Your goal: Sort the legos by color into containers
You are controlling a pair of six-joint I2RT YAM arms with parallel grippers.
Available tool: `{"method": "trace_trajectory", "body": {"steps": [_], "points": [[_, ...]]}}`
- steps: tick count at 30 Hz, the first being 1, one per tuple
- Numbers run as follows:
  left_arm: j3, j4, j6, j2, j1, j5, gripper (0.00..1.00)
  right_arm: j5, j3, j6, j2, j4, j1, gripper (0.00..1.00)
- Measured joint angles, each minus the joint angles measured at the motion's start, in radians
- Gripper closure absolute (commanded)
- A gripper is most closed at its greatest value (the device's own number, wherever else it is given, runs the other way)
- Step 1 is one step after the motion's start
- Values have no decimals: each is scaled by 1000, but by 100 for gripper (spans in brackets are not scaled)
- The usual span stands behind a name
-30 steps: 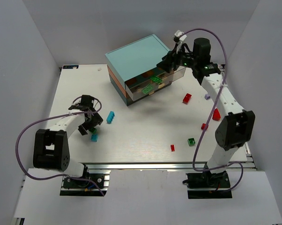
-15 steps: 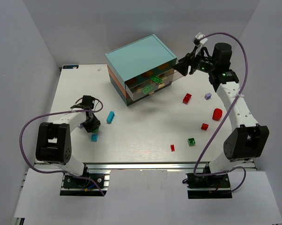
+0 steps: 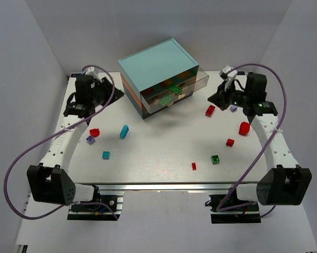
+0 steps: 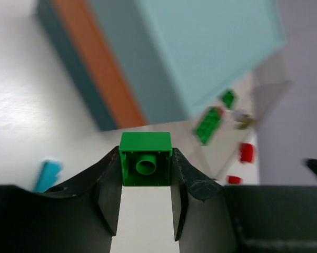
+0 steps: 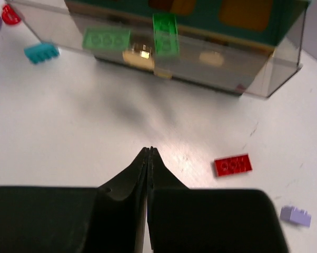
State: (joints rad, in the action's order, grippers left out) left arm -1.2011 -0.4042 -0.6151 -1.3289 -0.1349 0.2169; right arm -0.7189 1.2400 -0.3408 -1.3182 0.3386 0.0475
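White tabletop (image 3: 158, 147), pinched green lego (image 4: 145, 166), chest (image 3: 158, 66)

We log the teal-topped chest (image 3: 158, 66) at the bench (image 3: 158, 153) far edge, clear drawer (image 3: 202, 80) pulled out, two flat green bricks (image 3: 175, 88) inside. Right side: red bricks (image 3: 210, 110), lilac brick (image 3: 234, 108), small green brick (image 3: 215, 158). Left side: cyan bricks (image 3: 124, 131). Left tool (image 4: 146, 176) pinches a square green brick (image 4: 146, 153).

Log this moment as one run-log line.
left gripper: shut on green lego, beside chest | right gripper: shut, empty, near red lego | open drawer: green legos inside
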Motion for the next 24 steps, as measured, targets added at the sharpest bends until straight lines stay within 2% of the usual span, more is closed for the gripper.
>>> {"method": "trace_trajectory", "body": {"steps": [3, 5, 8, 13, 16, 18, 19, 20, 23, 24], "points": [[-81, 83, -10, -43, -33, 109, 100, 16, -61, -66, 37, 56, -8, 100], [-147, 116, -16, -103, -65, 161, 100, 21, -77, -106, 40, 99, -13, 96], [-269, 149, -18, -226, -119, 214, 100, 32, -94, -151, 40, 155, -18, 89], [-442, 140, -5, -407, -203, 243, 96, 43, -120, -202, 38, 213, -28, 73], [-497, 99, 14, -467, -241, 240, 86, 55, -126, -229, 33, 241, -31, 62], [-516, 69, 27, -486, -262, 233, 76, 62, -126, -247, 28, 253, -31, 53], [-522, 52, 33, -490, -270, 230, 69, 63, -126, -254, 25, 261, -32, 48], [-526, 37, 40, -492, -278, 224, 58, 64, -126, -263, 20, 268, -32, 42], [-540, 2, 58, -493, -297, 206, 43, 66, -126, -288, 3, 288, -34, 35], [-544, -7, 63, -493, -303, 196, 34, 65, -126, -296, -5, 296, -34, 34]]}}
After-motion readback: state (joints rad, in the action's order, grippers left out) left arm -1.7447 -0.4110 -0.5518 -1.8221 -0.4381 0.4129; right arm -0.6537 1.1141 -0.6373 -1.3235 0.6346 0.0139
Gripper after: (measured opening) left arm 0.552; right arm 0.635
